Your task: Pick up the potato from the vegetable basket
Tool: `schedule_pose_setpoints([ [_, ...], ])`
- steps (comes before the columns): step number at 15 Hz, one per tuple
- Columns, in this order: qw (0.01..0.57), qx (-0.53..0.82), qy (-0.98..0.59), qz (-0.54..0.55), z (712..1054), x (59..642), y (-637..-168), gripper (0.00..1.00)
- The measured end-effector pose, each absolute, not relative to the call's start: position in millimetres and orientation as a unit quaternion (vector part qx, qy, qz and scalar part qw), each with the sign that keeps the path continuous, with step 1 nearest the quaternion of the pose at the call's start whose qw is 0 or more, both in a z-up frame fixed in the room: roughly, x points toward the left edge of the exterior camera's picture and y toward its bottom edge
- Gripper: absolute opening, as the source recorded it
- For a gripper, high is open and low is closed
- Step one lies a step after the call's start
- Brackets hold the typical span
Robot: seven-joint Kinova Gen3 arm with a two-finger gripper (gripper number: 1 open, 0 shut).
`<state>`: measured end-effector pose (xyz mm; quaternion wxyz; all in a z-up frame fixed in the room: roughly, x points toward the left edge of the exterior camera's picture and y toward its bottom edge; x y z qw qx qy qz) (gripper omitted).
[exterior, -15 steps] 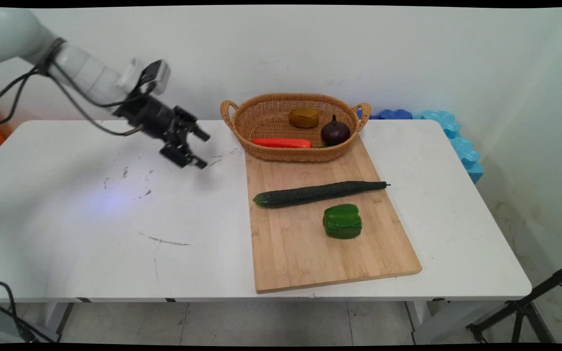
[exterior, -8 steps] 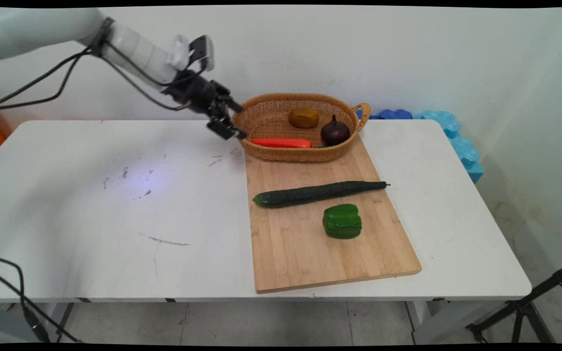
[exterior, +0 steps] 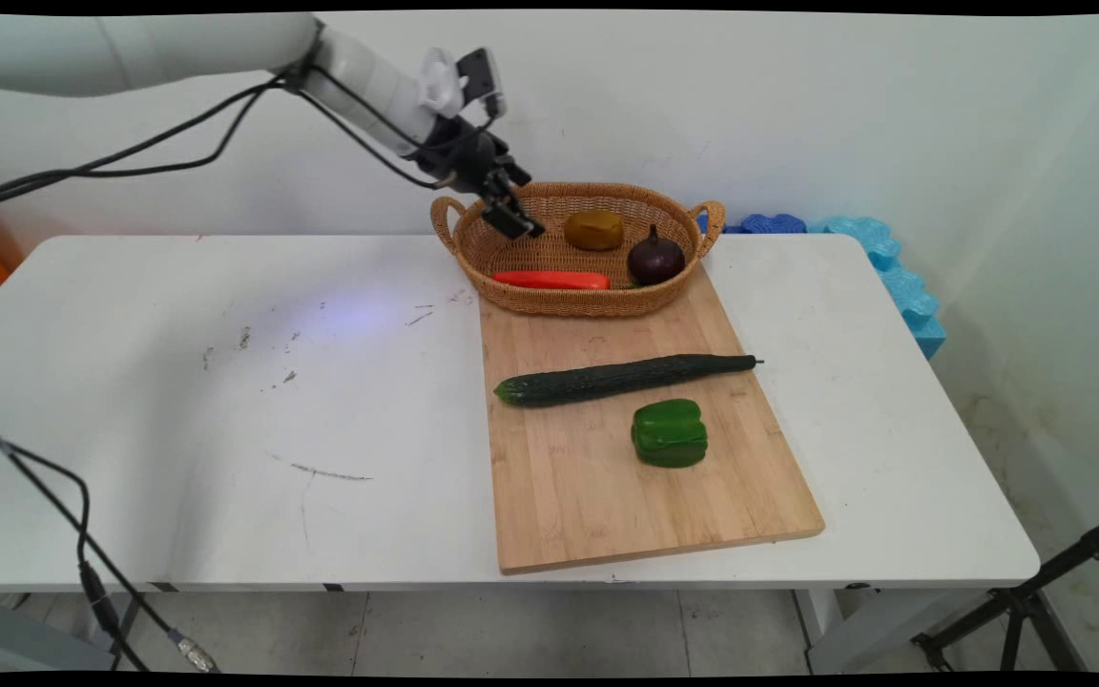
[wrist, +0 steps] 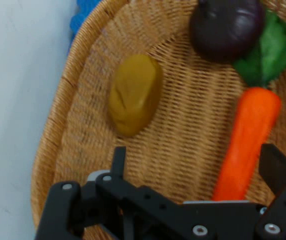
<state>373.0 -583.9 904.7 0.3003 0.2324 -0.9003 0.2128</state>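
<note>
Open claw over the wicker basket

We see the white table (exterior: pixel 225 429) bearing a wooden cutting board (exterior: pixel 607 496), with a cucumber (exterior: pixel 621 378) and a green pepper (exterior: pixel 670 433) lying on it. At its far end sits the wicker basket (exterior: pixel 559 301), holding a carrot (wrist: pixel 245 140), a potato (wrist: pixel 134 94) and a dark onion (wrist: pixel 227 26). Our gripper (wrist: pixel 195 167) hovers above the basket's left part, fingers spread apart and holding nothing, nearest the carrot and potato.

- My arm (exterior: pixel 225 48) reaches in from the upper left, sloping downward.
- My gripper (wrist: pixel 195 170) hangs high, fingers (wrist: pixel 118 161) spread wide, holding nothing.
</note>
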Motion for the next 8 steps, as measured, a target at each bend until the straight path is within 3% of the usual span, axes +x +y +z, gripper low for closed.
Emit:
schedule_pose_setpoints([
  [8, 0.278, 0.231, -0.901, 0.238, 872, 331, -641, 1.00],
])
